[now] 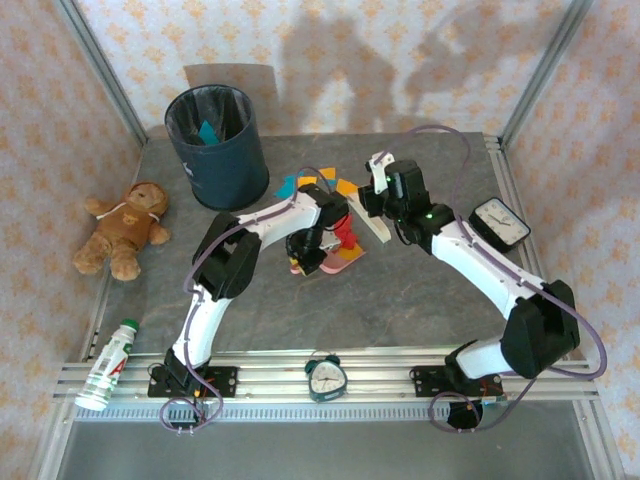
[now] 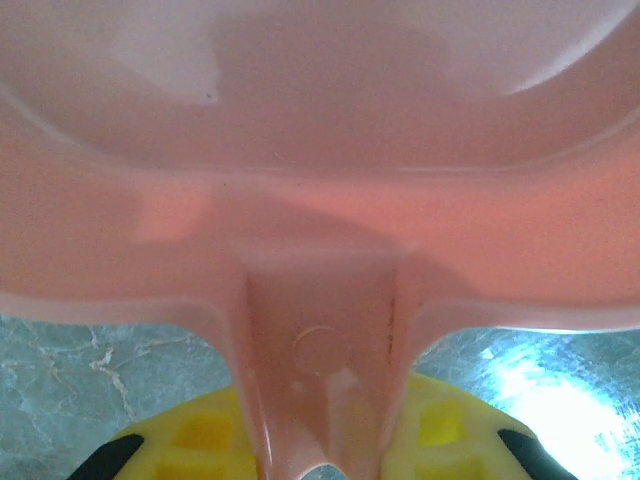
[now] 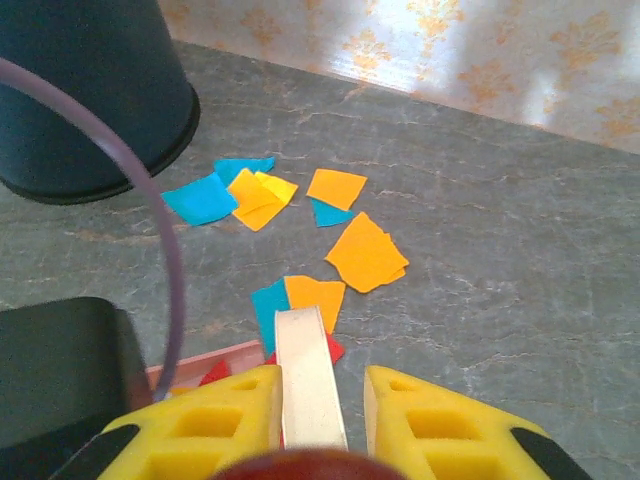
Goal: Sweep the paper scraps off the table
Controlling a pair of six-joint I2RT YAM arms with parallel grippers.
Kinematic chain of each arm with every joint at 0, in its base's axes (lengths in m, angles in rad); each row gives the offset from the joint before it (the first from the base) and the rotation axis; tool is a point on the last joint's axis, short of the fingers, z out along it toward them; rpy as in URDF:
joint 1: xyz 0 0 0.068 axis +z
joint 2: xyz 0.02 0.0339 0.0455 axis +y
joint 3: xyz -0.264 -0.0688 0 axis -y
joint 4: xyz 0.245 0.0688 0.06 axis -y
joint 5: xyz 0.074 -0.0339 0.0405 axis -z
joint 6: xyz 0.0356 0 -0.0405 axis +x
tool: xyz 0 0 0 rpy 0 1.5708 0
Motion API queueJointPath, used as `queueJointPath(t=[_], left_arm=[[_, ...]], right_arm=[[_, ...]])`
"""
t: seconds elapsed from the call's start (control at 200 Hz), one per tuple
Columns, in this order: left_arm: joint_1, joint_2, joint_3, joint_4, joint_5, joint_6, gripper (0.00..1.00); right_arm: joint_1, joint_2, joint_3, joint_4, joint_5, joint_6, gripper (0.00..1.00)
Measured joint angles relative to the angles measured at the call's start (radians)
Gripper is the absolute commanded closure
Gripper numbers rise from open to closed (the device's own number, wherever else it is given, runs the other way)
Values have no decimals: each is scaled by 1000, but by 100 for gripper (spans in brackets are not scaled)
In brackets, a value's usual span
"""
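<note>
Paper scraps (image 3: 365,255) in orange, teal and red lie loose on the dark grey table (image 3: 520,270), in front of the bin; from above the scraps (image 1: 315,182) fan out beyond both grippers. My left gripper (image 2: 320,440) is shut on the handle of a pink dustpan (image 2: 320,180), whose pan rests on the table (image 1: 260,300) at the centre. The dustpan (image 3: 205,360) has red scraps at its edge. My right gripper (image 3: 320,400) is shut on the dark red handle of a brush (image 3: 308,370), which points at the scraps. From above, the right gripper (image 1: 375,195) sits just right of the left gripper (image 1: 305,250).
A dark blue bin (image 1: 215,145) stands at the back left with a teal piece inside. A teddy bear (image 1: 125,228) and a bottle (image 1: 110,365) lie at the left edge. A small alarm clock (image 1: 326,378) sits on the front rail, and another clock (image 1: 500,222) sits at the right.
</note>
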Motion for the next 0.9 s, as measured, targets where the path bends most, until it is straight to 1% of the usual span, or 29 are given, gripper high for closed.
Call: queueJointPath(t=[0.135,0.265,0.4,0.51,0.611,0.696,0.901], left_arm=[[16,-51,-46,7,13,-7,100],[30,-68,-74,14,21,-8,100],[35,-70,-91,22,21,-7,100],[35,-72,-92,23,21,-7,100],[35,-72,-92,23,21,-7,100],[35,-72,-92,23,21,-7,100],[35,-72,-92,24,21,-7,100]], right_arm=[[0,2,-1,10,54,10,100],[0,29,-2,87,117,13,100],[-3,113,1,188,163,0,100],[-7,207,31,216,183,-21,100],[-10,284,69,230,185,-41,100],[-11,315,88,234,170,-55,100],[-11,324,115,232,59,-89,100]])
